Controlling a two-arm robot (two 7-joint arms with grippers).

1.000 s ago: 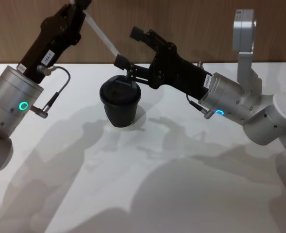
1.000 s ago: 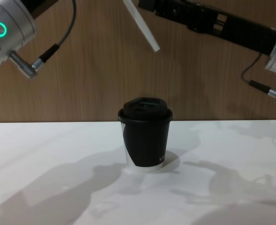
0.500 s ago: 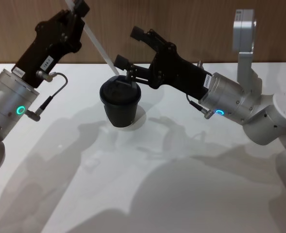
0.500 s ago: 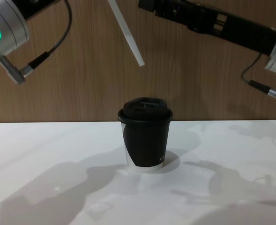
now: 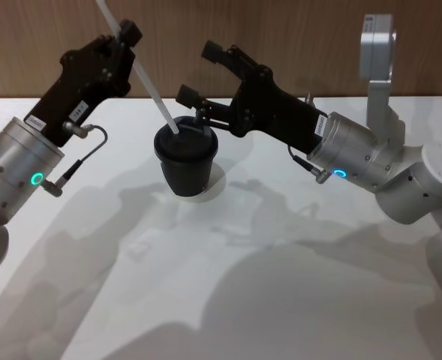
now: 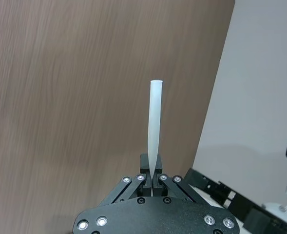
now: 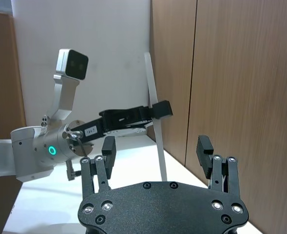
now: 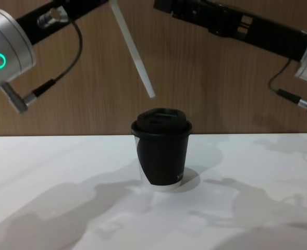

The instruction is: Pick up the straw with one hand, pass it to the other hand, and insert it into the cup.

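Left gripper (image 5: 125, 35): fingers closed tight on the straw (image 5: 151, 90), raised over the table (image 5: 296, 292) on the robot's left of the cup (image 5: 185, 161). The left wrist view shows the fingertips (image 6: 148, 178) pinching the straw around its middle.
Right gripper (image 5: 199, 73): jaws apart and holding nothing. It hangs just behind and above the cup, on the cup's right side.
Straw location: in the air, carried by the left gripper. In the chest view its lower end (image 8: 151, 95) is above the lid (image 8: 161, 119), apart from it and slightly left of centre.
Cup location: upright on the table, between the two arms, lid on.
Reason for grip point: the clamp sits near the middle, probably so that enough of the length hangs free below the fingers for insertion.
Reason for right gripper position: judged to be standing clear with the hand-over finished.
Straw long axis: a steep diagonal, not vertical.
Straw direction: upper end up and towards the robot's left; lower end down towards the lid.
Next requirement: judged to be lining the tip up with the lid opening, which cannot be made out.
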